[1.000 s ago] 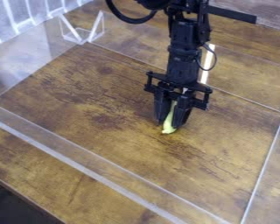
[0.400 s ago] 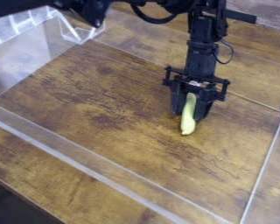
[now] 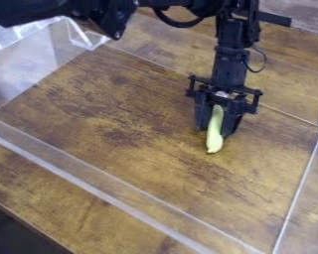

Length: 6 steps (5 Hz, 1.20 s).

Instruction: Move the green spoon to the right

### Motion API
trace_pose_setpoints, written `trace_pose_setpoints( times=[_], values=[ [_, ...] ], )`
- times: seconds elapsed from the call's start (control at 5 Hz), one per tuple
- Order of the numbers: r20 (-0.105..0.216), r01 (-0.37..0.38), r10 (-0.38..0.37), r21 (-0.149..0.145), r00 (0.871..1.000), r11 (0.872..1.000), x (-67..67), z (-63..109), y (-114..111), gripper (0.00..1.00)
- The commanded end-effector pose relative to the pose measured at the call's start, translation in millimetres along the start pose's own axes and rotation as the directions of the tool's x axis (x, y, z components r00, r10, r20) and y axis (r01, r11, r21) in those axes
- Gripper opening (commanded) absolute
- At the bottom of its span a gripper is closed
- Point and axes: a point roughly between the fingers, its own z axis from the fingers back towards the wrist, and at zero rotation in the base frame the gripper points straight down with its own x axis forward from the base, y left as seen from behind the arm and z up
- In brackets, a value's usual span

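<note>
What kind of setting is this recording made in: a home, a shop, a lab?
Most likely a lab or test bench. A wooden tabletop is fenced by clear plastic walls, a black robot arm's gripper reaches down over it, and the only item is a green spoon. Nothing household is visible.

Plastic-looking green spoon [image 3: 217, 133], grainy wooden table [image 3: 108, 119]

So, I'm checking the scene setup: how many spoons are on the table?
1. The green spoon lies on the wooden table, right of center, between the end effector fingers. Its bowl end is hidden by the end effector; no other spoon shows.
</note>
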Motion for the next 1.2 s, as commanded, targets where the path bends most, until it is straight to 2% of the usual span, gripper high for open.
trace_pose_setpoints(
  times=[0.0, 0.2, 0.6, 1.0],
  values=[
    [0.155, 0.134, -0.134, 0.010, 0.979, 0.991, 21.5, 43.7, -19.9, 0.00],
    [0.120, 0.171, -0.170, 0.004, 0.978, 0.985, 22.1, 43.5, -18.4, 0.00],
    [0.070, 0.181, -0.178, -0.037, 0.982, 0.983, 26.9, 43.0, -28.7, 0.00],
    [0.029, 0.236, -0.236, -0.019, 0.971, 0.972, 19.7, 21.8, -26.3, 0.00]
  ],
)
